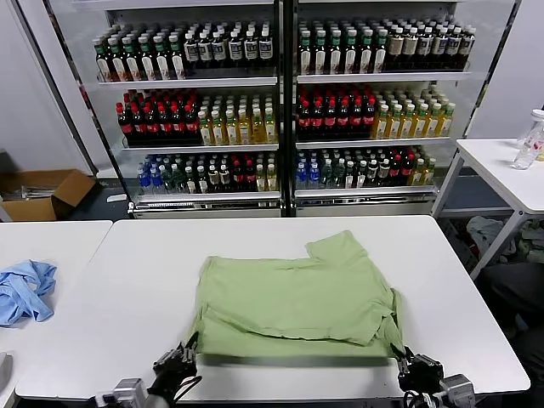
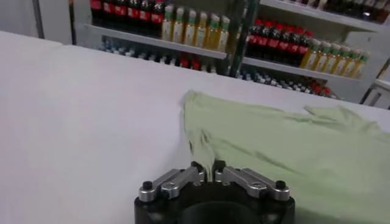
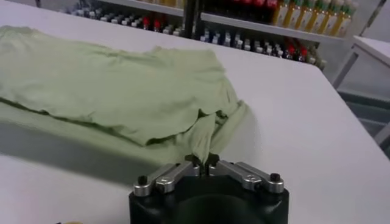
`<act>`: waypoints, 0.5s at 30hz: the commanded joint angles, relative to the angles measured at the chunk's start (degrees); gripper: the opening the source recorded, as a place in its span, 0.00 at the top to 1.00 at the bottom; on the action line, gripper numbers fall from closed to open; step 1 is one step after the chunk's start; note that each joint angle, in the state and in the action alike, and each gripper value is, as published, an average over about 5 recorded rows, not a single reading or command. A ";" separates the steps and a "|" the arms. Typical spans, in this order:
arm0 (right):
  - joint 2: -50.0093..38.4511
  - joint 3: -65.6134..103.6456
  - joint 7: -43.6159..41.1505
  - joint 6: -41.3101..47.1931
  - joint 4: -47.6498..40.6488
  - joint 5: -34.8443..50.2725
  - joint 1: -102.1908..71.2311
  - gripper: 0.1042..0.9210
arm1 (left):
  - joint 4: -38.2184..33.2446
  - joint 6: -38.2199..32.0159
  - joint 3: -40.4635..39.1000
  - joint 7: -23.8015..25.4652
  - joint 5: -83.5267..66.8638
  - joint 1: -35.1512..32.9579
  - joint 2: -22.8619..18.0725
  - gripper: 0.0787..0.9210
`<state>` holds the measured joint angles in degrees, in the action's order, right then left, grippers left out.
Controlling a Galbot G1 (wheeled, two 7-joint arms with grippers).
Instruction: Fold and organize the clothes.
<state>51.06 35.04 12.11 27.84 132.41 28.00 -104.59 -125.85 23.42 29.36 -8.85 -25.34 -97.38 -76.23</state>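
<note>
The light green T-shirt (image 1: 297, 297) lies partly folded on the white table (image 1: 127, 280), plain side up; no bow print shows. One sleeve sticks out at the far right. My left gripper (image 1: 183, 357) is shut on the shirt's near left corner (image 2: 204, 159). My right gripper (image 1: 414, 365) is shut on the near right corner (image 3: 204, 137). Both corners are pinched between the fingertips and lifted slightly near the table's front edge. The shirt also shows in the left wrist view (image 2: 292, 152) and the right wrist view (image 3: 109, 91).
A light blue garment (image 1: 24, 289) lies on a second table at the left. A drinks cooler with bottle shelves (image 1: 280, 102) stands behind. Another white table (image 1: 501, 170) stands at the far right. A cardboard box (image 1: 42, 194) sits on the floor.
</note>
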 commanded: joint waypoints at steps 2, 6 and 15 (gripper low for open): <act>-2.81 6.11 0.07 -6.43 8.00 2.43 -0.17 0.74 | -7.71 0.35 5.55 -0.14 -1.21 -5.79 1.75 0.74; -4.74 0.11 1.83 -2.88 0.44 6.05 15.47 0.60 | -6.49 0.55 6.18 -0.97 -5.29 0.06 4.62 0.60; -1.57 -22.41 4.71 5.35 -28.61 12.26 54.64 0.28 | 12.43 1.37 -1.13 -4.18 -12.02 23.14 10.73 0.29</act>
<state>48.61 31.44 14.50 27.68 129.04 33.61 -88.78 -125.20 24.49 31.62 -11.40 -32.00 -90.62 -70.08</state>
